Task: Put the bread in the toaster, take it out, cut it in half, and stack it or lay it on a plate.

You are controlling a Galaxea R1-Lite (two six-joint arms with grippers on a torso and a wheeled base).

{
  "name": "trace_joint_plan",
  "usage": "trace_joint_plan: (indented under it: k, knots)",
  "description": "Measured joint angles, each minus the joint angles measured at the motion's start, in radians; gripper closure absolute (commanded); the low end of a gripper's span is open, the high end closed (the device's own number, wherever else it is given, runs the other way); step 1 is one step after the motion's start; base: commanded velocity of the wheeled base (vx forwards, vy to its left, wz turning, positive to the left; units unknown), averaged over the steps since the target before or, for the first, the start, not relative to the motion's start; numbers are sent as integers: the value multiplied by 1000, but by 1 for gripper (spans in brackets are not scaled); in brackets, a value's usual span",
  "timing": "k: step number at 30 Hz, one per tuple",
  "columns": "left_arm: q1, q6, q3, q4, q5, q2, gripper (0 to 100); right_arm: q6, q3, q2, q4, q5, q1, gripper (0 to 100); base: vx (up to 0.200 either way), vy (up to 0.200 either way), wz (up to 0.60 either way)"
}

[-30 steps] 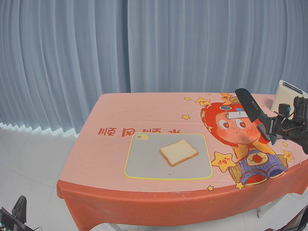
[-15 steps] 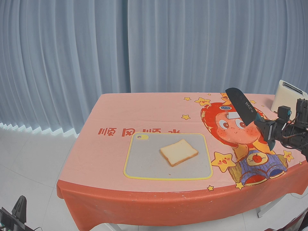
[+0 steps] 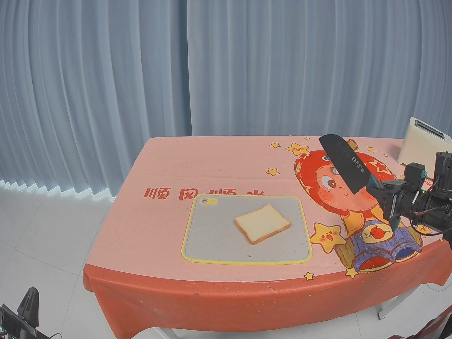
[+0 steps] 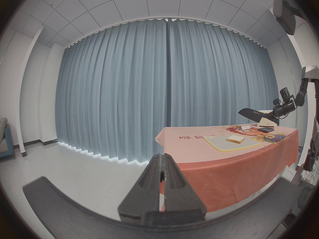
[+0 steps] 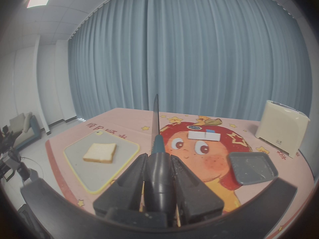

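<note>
Clenching the handle of the knife (image 3: 346, 163), the right fingers (image 5: 131, 180) are holding its dark blade tilted up over the right side of the surface (image 3: 188, 165), the left fingers (image 4: 149, 186) are pressing together empty, the bread (image 3: 262, 223) is lying on the cutting board (image 3: 212, 231), and blue curtains (image 3: 188, 57) are hanging behind.

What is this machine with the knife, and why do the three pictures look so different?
It is a robot with two arms ending in pinchers. One picture comes from a camera on its head, the other two from cameras on its wrists. On the table lie a cutting board with a slice of bread on it, a toaster and a dark tray. The right gripper holds a knife above the table. The left gripper is shut and empty, away from the table.
</note>
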Motion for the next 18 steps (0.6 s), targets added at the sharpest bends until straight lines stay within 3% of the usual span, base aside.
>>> trace_joint_plan:
  k: [6,18]
  knots:
    - [0,0,0,0,0,0,100,0,26,-48,2,-3,78,100,0,0,0]
    - [0,0,0,0,0,0,100,-15,61,-107,1,-6,125,100,0,0,0]
